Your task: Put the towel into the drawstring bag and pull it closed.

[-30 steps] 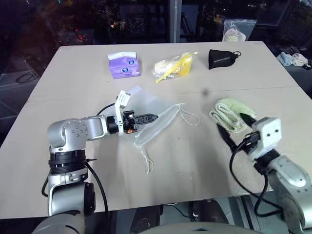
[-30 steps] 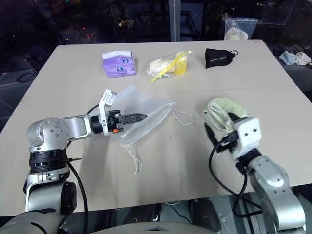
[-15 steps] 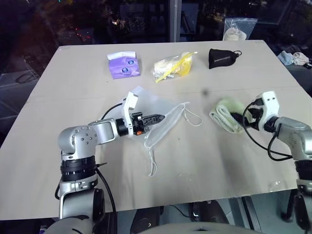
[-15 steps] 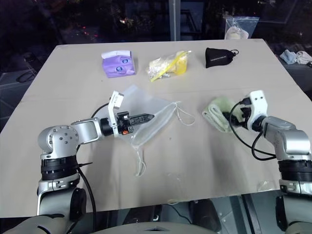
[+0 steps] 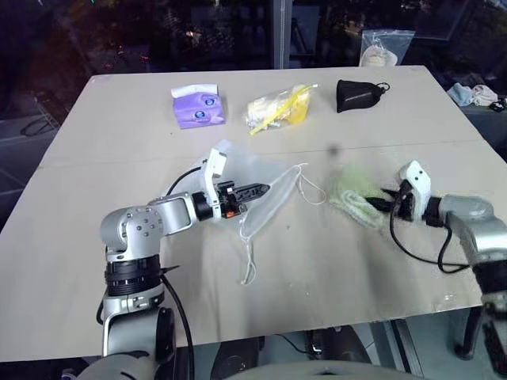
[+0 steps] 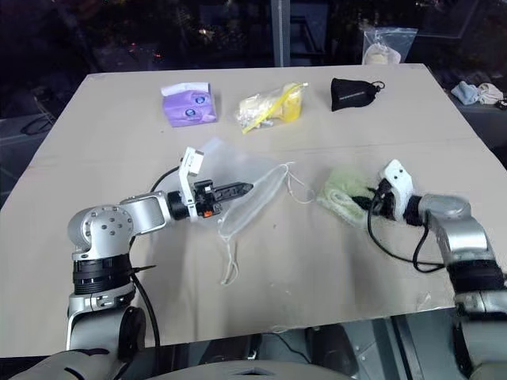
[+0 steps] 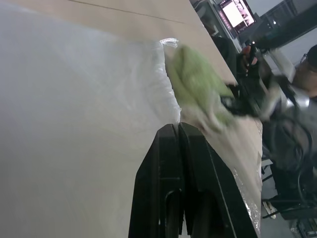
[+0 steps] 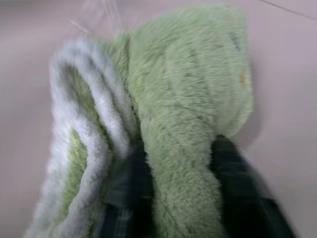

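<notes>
- Two grippers are at work over the pale beige table (image 5: pixel 95 182): the left gripper (image 5: pixel 261 190) near the middle, the right gripper (image 5: pixel 386 198) toward the right side.
- The left gripper's two black fingers (image 7: pixel 178 163) are pressed together on the edge of the translucent white mesh drawstring bag (image 5: pixel 257 186), holding that edge lifted off the table, with the rest of the fabric draped below.
- A thin white cord loop (image 5: pixel 307 186) trails from the bag's mouth toward the right, and another cord (image 5: pixel 249 265) hangs down to the table in front.
- The small pale green fluffy terry towel (image 5: pixel 352 198) lies bunched on the table, near the bag's mouth on its right but apart from it.
- The right gripper's fingers (image 8: pixel 233 193) sit on either side of a thick fold of the towel, pinching it.
- Along the far edge of the table lie a purple tissue pack (image 5: pixel 198 107), a yellow crinkly plastic packet (image 5: pixel 281 107) and a small black pouch (image 5: pixel 358 93), well apart from both grippers.
</notes>
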